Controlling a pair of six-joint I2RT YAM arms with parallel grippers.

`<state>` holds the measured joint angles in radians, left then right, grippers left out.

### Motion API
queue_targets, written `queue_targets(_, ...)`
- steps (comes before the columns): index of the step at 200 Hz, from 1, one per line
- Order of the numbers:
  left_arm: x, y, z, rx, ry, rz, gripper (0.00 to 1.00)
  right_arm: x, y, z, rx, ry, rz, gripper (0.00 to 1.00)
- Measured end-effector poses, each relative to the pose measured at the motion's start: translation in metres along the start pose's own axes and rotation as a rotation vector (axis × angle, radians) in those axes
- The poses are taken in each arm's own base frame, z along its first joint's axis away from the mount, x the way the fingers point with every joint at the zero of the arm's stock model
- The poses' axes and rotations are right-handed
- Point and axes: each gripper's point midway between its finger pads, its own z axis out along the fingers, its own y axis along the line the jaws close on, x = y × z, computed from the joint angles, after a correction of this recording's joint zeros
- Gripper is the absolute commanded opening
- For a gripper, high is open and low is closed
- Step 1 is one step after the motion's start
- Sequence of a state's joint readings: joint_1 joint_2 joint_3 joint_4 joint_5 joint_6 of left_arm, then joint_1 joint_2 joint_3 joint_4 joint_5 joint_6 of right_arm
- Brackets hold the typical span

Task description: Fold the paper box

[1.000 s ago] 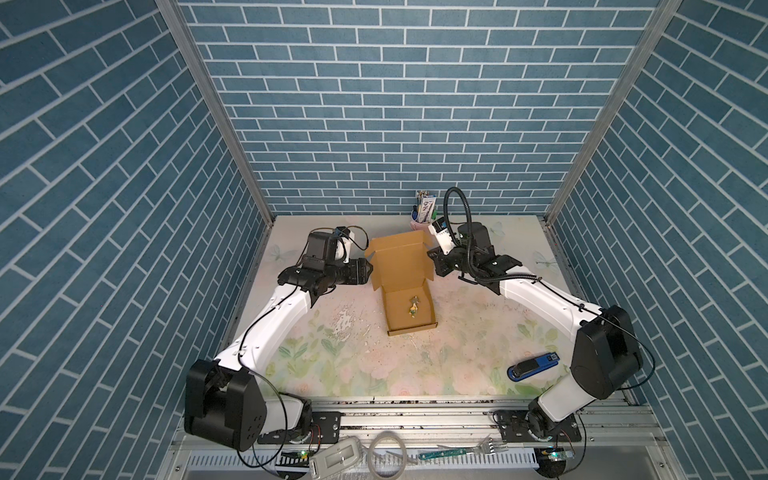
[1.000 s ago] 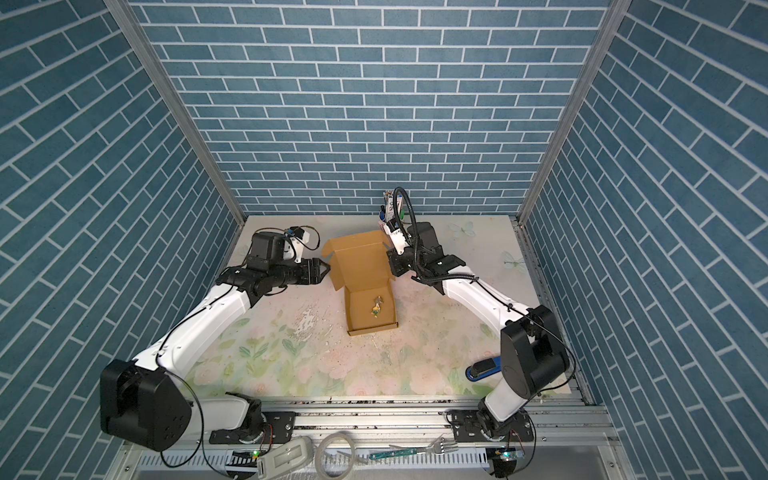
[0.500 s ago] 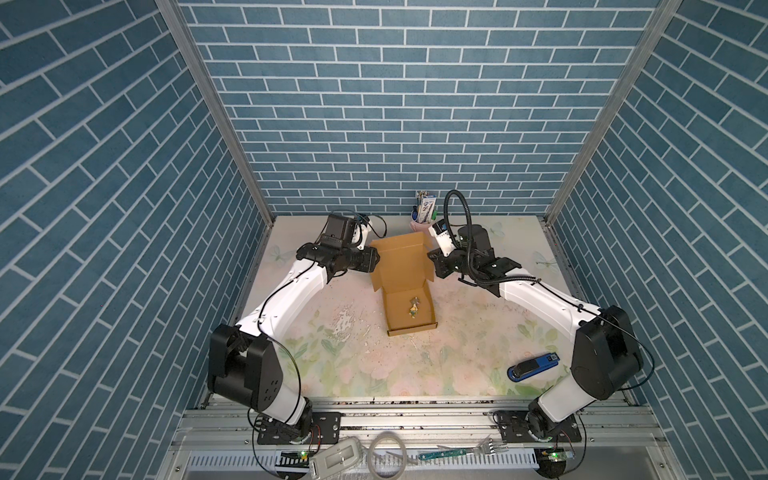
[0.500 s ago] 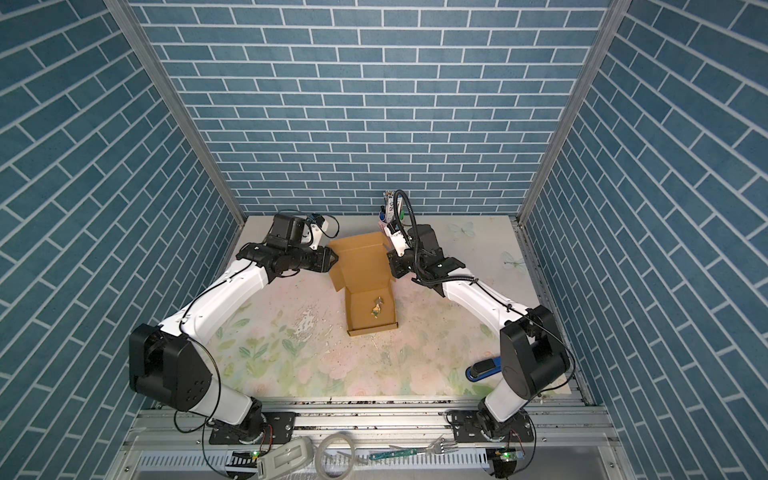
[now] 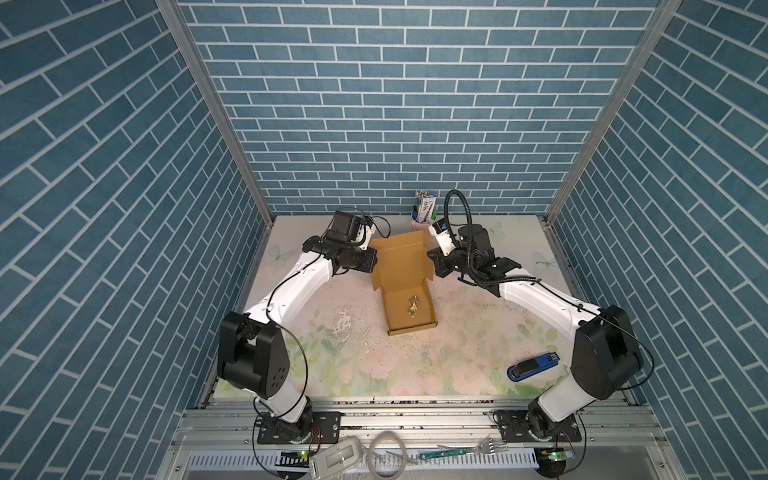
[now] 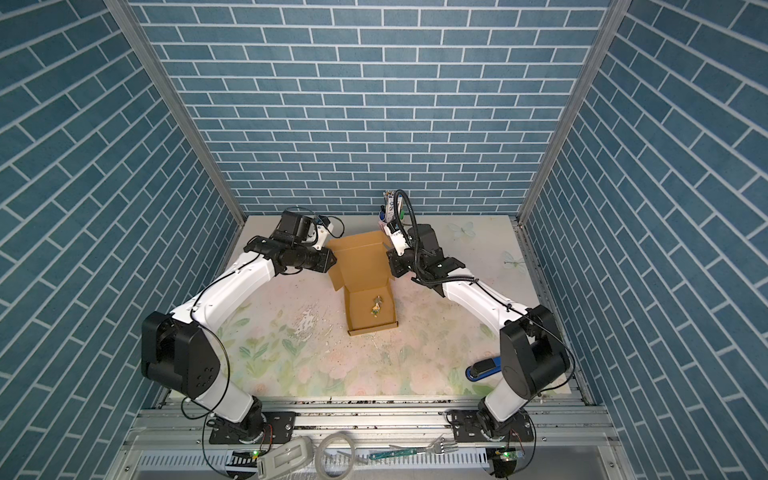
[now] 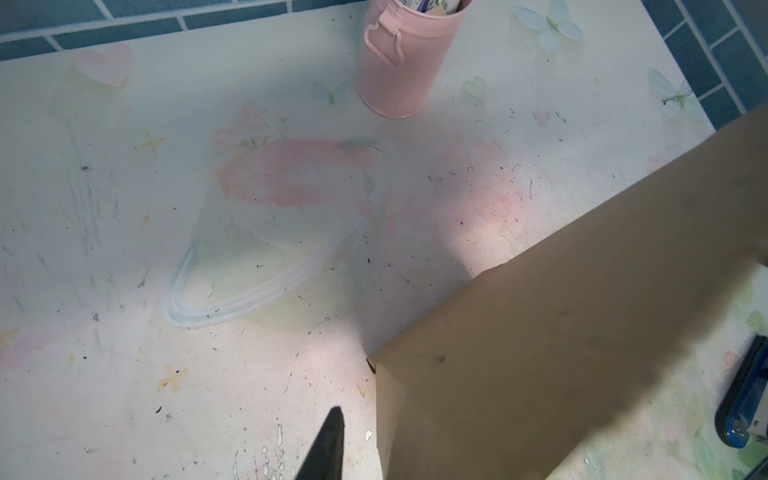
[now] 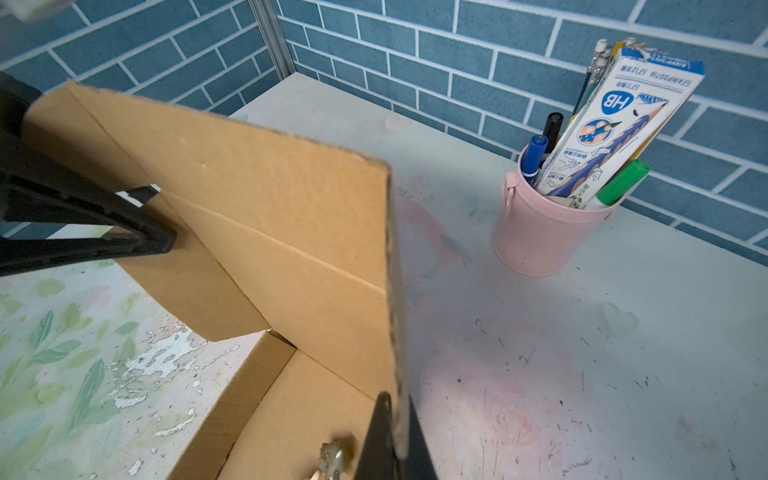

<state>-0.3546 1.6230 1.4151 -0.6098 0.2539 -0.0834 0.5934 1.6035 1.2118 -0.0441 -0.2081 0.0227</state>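
Since its tray is already formed and only the lid stands raised, the paper box [image 5: 409, 286] sits mid-counter toward the back wall, with a small trinket [image 5: 413, 309] lying in the tray. The lid [image 6: 359, 262] tilts back from its hinge crease. That seems to be why the arms meet it from either side: a tall loose panel would flop unless steadied at both edges.

The right claw [image 5: 431, 257] is closed on the lid's right edge. In the right wrist view the cardboard edge runs down between its fingers [image 8: 380, 436], a pinch that holds the panel up.

The left claw [image 5: 372, 264] straddles the lid's left side flap [image 8: 199, 282] with its jaws a little apart. One finger [image 8: 104, 245] lies on the flap's inner side, while the left wrist view shows the other finger [image 7: 330, 444] just clear of the outer face, so I judge nothing is clamped there yet. Placed so, it looks set to pinch that flap and turn it inward before the lid comes down.

On the counter [image 5: 457, 345], a pink pen pot [image 8: 540, 232] stands near behind the lid, and a blue stapler [image 5: 534, 368] lies well apart, toward the front.
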Motion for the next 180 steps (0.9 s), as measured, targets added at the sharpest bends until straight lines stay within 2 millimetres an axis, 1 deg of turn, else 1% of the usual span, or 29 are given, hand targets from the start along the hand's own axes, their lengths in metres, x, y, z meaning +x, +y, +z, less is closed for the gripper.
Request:
queue_targets(16,-0.001,-0.004,0.005,0.008,0.008,0.003,0.14,0.000,-0.001,0.000,0.005,0.000,0.006,0.00)
queue_targets(43,-0.003,-0.010,0.008,0.013,0.008,-0.005,0.09,0.000,-0.003,0.000,0.029,0.001,0.028,0.00)
queue_targets(75,-0.005,-0.009,0.009,-0.006,-0.001,-0.032,0.03,0.000,-0.003,0.001,0.062,-0.001,0.075,0.00)
queue_targets(101,-0.009,-0.004,0.008,-0.034,-0.018,-0.066,0.03,-0.004,0.001,0.002,0.092,-0.007,0.117,0.00)
queue_targets(136,-0.022,0.002,0.008,-0.068,-0.076,-0.120,0.03,-0.020,0.001,-0.002,0.150,-0.040,0.197,0.00)
queue_targets(158,-0.030,0.004,0.007,-0.081,-0.113,-0.153,0.04,-0.025,0.002,-0.002,0.188,-0.053,0.237,0.00)
queue_targets(180,-0.034,0.005,0.006,-0.093,-0.133,-0.182,0.04,-0.029,0.003,0.001,0.227,-0.066,0.264,0.00)
